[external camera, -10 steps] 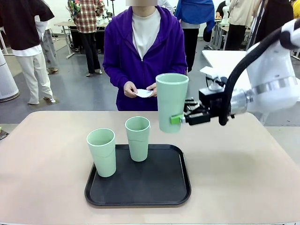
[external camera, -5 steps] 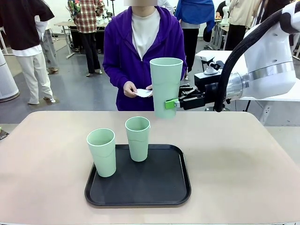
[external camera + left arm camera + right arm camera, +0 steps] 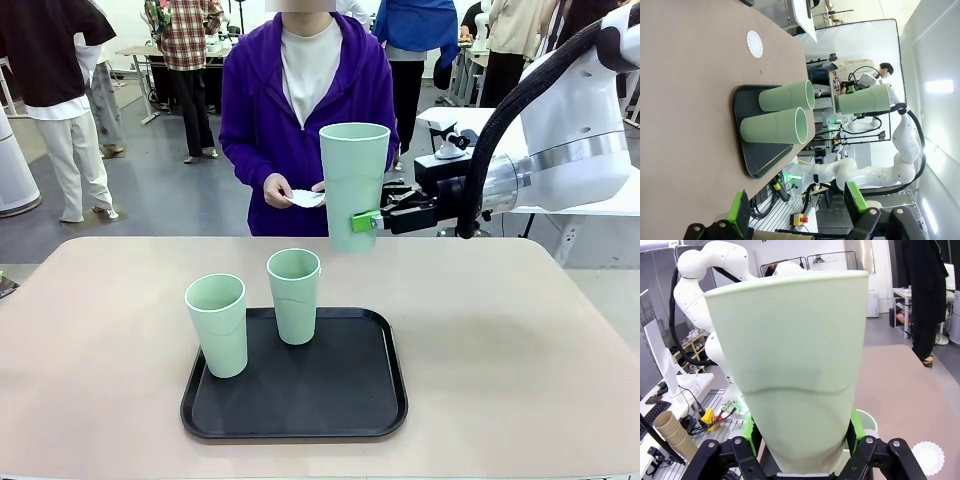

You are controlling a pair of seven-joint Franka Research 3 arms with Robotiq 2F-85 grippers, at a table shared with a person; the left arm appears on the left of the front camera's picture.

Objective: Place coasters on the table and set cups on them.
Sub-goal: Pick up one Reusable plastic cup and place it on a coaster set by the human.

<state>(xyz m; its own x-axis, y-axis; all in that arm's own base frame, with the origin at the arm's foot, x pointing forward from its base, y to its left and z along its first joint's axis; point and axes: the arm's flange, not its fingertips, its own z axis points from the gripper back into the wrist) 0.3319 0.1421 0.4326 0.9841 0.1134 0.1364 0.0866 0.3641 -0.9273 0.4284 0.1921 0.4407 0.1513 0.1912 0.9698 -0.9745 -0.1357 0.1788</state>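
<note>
A mint-green cup (image 3: 354,185) is gripped near its base by the right claw (image 3: 366,222) and held upright above the table (image 3: 500,350). The left claw (image 3: 796,206) is spread wide

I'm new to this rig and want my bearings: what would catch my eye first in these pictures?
The right gripper holds a cup upright in the air over the far side of the table, in front of the person. Nearer the robot, a second cup and a third cup stand on a black tray. A white coaster lies on the bare table, apart from the tray.
</note>
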